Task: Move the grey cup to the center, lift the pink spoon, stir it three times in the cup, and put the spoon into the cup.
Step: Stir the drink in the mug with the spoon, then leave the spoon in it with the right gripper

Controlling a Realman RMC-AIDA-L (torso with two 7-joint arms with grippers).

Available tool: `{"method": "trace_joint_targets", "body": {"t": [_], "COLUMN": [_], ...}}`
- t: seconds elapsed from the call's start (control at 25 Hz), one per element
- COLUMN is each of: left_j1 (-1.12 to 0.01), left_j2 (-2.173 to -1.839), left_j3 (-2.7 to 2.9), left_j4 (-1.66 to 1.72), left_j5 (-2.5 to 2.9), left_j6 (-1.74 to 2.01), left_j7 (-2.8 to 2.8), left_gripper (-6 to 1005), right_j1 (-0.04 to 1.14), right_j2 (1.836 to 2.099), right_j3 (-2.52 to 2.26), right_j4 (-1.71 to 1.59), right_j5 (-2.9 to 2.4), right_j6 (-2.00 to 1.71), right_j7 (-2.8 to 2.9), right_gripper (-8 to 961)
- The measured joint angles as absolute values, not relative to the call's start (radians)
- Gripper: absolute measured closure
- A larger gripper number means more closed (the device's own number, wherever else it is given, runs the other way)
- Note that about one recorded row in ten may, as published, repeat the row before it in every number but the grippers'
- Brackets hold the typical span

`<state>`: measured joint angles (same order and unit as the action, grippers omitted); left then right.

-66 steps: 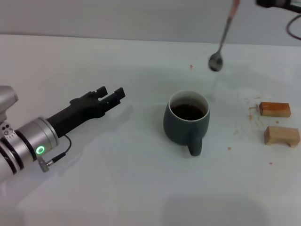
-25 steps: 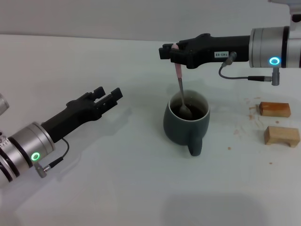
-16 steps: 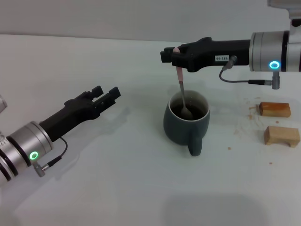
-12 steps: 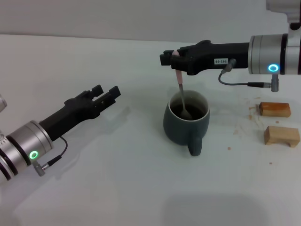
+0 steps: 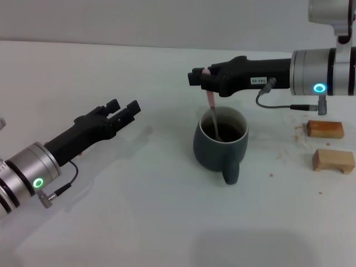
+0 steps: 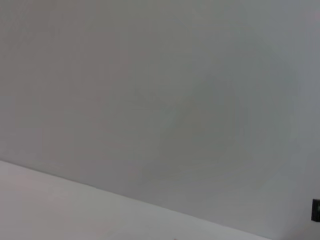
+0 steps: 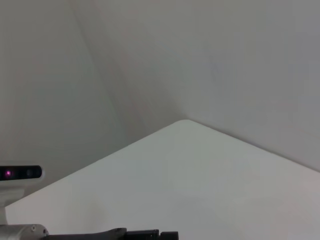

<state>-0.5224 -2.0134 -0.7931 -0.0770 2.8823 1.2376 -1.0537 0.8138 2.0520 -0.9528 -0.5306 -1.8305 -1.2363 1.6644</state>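
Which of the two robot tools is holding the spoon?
The right tool, above the grey cup, is pinching the pink spoon. The left tool hangs off to the side, open, holding nothing.

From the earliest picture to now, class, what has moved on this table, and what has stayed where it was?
The right end effector brought the slender pink-handled metal spoon from up beyond the cup down into the rounded blue-grey ceramic cup; it grips the handle, bowl dipped in the dark liquid. The open left end effector has drifted slightly left. The cup and the two tan wooden blocks stayed put.
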Motion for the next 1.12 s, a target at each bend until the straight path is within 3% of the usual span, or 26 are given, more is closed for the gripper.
{"method": "trace_joint_targets", "body": {"t": [0.48, 1.12], "left_j1": [-0.517, -0.506], "left_j2": [-2.015, -2.011], "left_j3": [-0.795, -0.795], "left_j4": [-0.072, -0.068], "left_j5": [2.882, 2.885], "left_j6": [1.238, 1.255], "left_j7": [-1.054, -1.055], "left_gripper": [277, 277], "right_j1": [0.781, 0.755], "right_j2": [2.054, 2.03], "right_j3": [-0.989, -0.975], "right_j4": [-0.534, -0.57], "right_j5": [-1.831, -1.824], "right_j6": [-1.242, -1.219], "right_j7": [1.663, 1.682], "right_gripper": [867, 867]}}
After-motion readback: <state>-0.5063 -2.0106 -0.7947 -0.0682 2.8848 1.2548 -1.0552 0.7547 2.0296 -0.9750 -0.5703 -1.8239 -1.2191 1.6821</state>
